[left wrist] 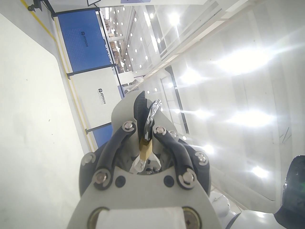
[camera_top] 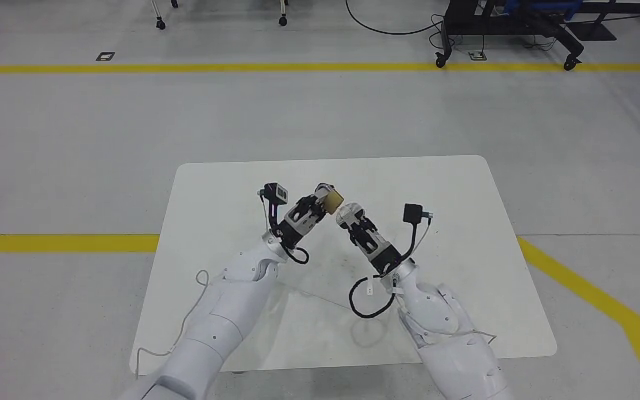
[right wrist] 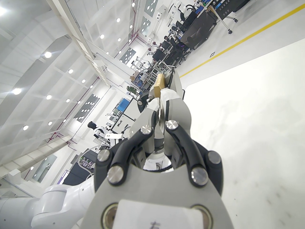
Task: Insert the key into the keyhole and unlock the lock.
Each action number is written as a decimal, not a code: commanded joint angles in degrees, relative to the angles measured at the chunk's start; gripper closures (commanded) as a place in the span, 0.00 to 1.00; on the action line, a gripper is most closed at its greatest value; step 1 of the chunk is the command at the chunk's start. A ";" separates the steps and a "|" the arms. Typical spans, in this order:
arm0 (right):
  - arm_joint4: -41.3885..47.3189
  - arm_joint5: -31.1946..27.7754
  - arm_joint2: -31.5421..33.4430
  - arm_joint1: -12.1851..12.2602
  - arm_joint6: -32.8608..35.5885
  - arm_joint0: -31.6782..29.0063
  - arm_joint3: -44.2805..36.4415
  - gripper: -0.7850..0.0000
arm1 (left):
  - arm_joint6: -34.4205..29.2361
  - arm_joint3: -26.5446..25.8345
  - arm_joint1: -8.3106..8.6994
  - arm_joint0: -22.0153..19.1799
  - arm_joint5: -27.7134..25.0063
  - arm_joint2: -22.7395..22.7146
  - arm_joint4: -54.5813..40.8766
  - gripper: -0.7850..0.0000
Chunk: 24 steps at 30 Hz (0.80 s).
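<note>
Both arms meet above the middle of the white table [camera_top: 450, 200]. My left gripper [camera_top: 320, 204] is shut on the padlock [camera_top: 333, 200], a small brass block held up off the table. In the left wrist view its silver shackle [left wrist: 152, 114] sits between the gripper's [left wrist: 151, 107] pads, and the brass body [left wrist: 145, 150] shows lower between the linkages. My right gripper [camera_top: 348, 215] faces it, shut on the silver key [right wrist: 161, 115]. The right gripper [right wrist: 164, 95] is tip to tip with the brass lock [right wrist: 159, 84]. The key's blade and the keyhole are hidden.
Bare tabletop [right wrist: 238, 125] lies under and around both grippers. A black cable [camera_top: 365, 295] loops beside the right forearm. Yellow floor lines [camera_top: 300, 68] and wheeled frames [camera_top: 500, 30] are far beyond the table's back edge.
</note>
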 commanded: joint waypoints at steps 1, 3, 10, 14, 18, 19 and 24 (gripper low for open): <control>-0.40 0.11 -0.02 -0.05 -0.21 0.04 0.01 1.00 | 0.22 0.35 0.03 -0.11 -0.16 -0.08 0.56 1.00; -0.68 0.26 -0.14 -0.12 -0.43 0.09 0.00 1.00 | 0.47 0.48 0.00 -0.11 -0.27 -0.07 0.94 1.00; -3.13 1.37 -0.77 -0.41 -1.22 0.62 0.40 1.00 | 1.26 0.93 -0.14 -0.26 -0.15 0.02 2.06 1.00; -4.36 1.88 -0.97 -0.55 -1.85 0.77 0.59 1.00 | 1.28 1.05 -0.20 -0.27 -0.07 -0.10 2.11 1.00; -5.82 2.20 -1.01 -0.66 -2.73 0.79 0.60 1.00 | 1.28 1.09 -0.26 -0.25 0.41 -0.19 2.06 1.00; -5.99 2.19 -1.03 -0.69 -2.92 0.78 0.63 1.00 | 1.15 1.07 -0.29 -0.20 0.78 -0.21 1.80 1.00; -6.46 1.69 -0.97 -0.85 -3.94 0.67 0.53 1.00 | -0.94 1.03 -0.63 0.33 6.72 -1.03 -4.21 1.00</control>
